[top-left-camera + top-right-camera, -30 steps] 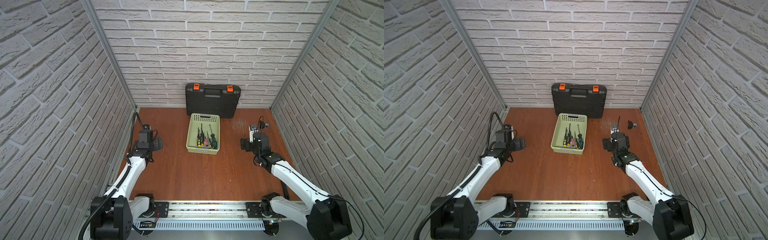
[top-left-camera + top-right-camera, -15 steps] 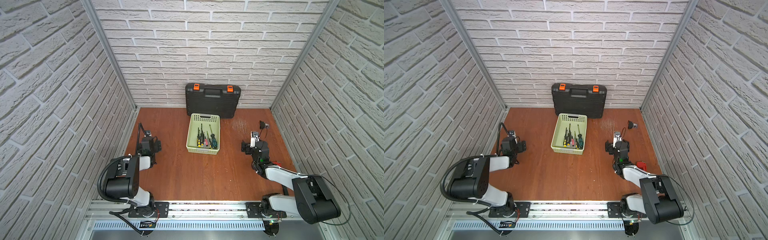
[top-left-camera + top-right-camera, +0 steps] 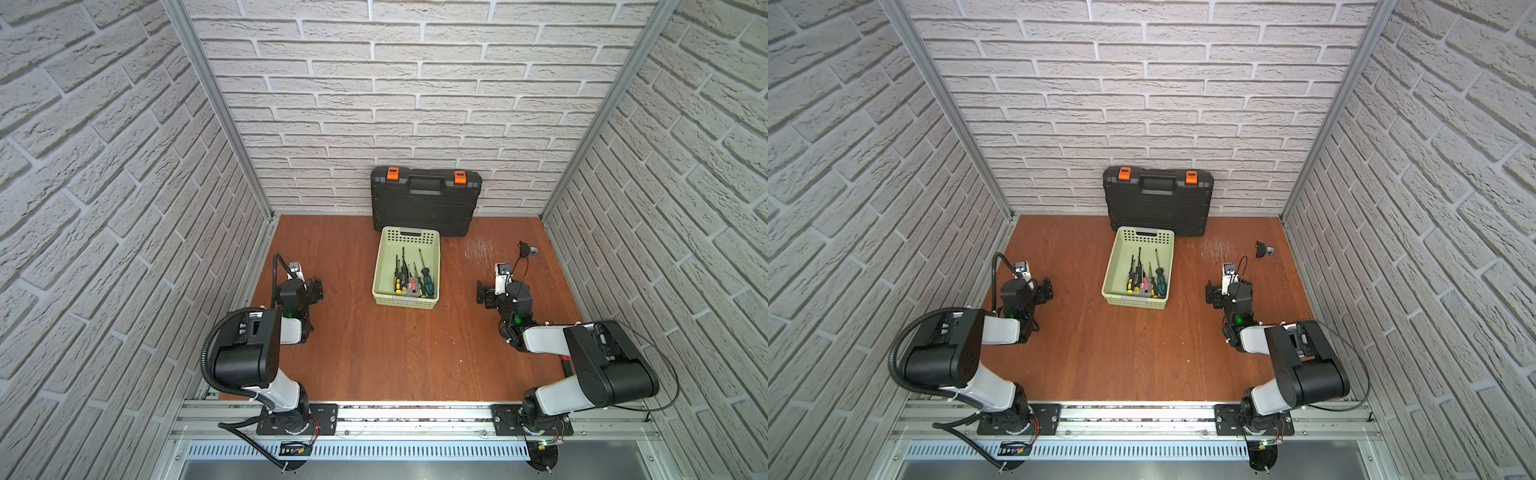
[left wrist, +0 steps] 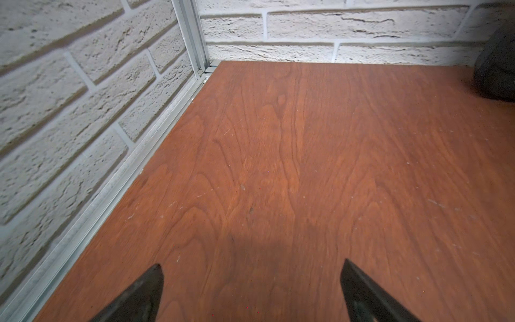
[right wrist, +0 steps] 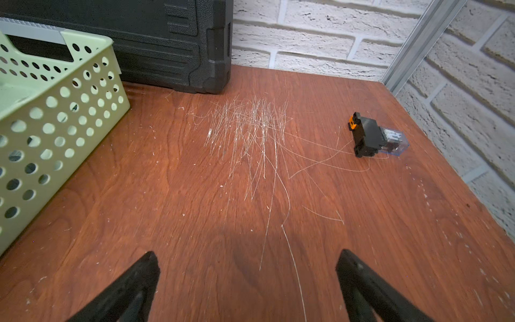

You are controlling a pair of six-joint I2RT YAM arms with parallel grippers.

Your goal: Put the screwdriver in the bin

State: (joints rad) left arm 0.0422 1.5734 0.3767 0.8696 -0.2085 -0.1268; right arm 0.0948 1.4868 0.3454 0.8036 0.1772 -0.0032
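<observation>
We think the bad thing that could happen now is a bump: if the left gripper or the right gripper swung in toward the middle, it could shove the light bin or tip it, and the screwdrivers could spill out. The right gripper could also knock the little black and clear part that lies out in front of it. The screwdrivers lie inside the bin, well apart from both grippers, which stand wide open on each side with nothing in them.
</observation>
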